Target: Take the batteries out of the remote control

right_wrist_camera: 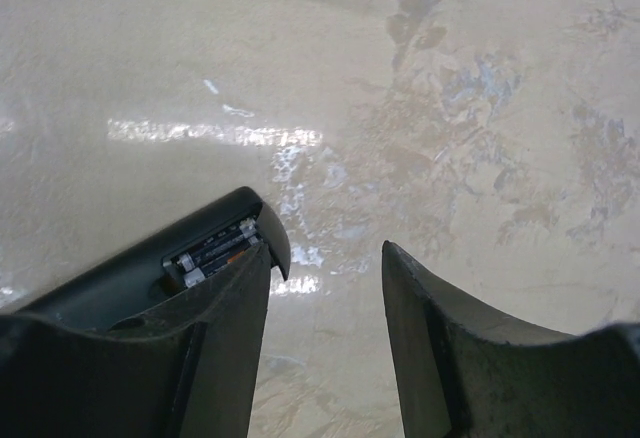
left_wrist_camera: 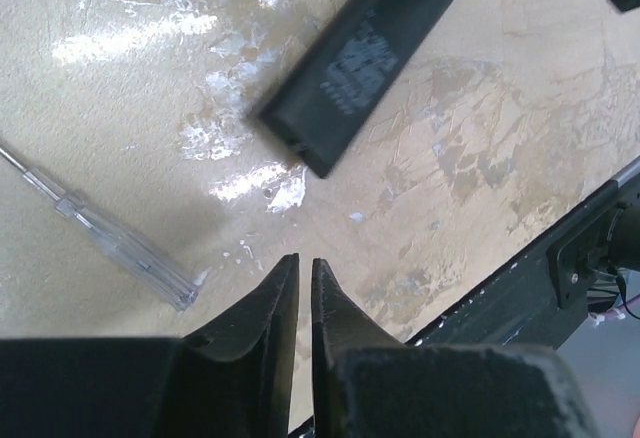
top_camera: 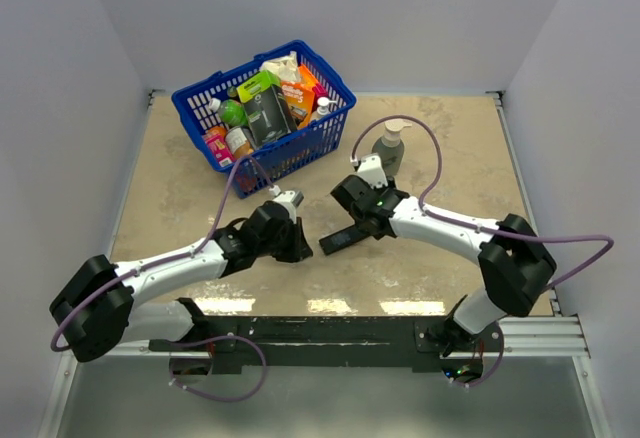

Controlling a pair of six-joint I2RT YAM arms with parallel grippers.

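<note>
You are at the extraction step. The remote control (right_wrist_camera: 130,263) has its slot uncovered, and both batteries (right_wrist_camera: 212,250) sit side by side in it at the end nearest your right hand (right_wrist_camera: 325,248). So the cover looks dealt with and the cells are not yet out.

Your right hand is about half open with only bare surface (right_wrist_camera: 450,108) showing in the gap. The remote is not between the fingers. It lies against the outer side of one finger, with the open slot level with that fingertip. I cannot tell whether the finger is actually touching the casing.

Your left hand (left_wrist_camera: 305,263) has its fingers drawn almost together, leaving a thin slit, and it grips nothing. It hovers near and to the left of the remote's closed end, a little apart from it.

From above, the remote lies near the middle of the surface between the two hands. It runs from near-left to far-right, with the battery end to the far right.

The next move, I judge, calls for one hand to steady the casing while the other lifts a cell by its end or tips the remote so the cells drop out. The cells are small and seated low, so a fingertip may slip off them. A clear-handled screwdriver (left_wrist_camera: 110,243) lies just beside your left fingertips, if you need to pry.
</note>
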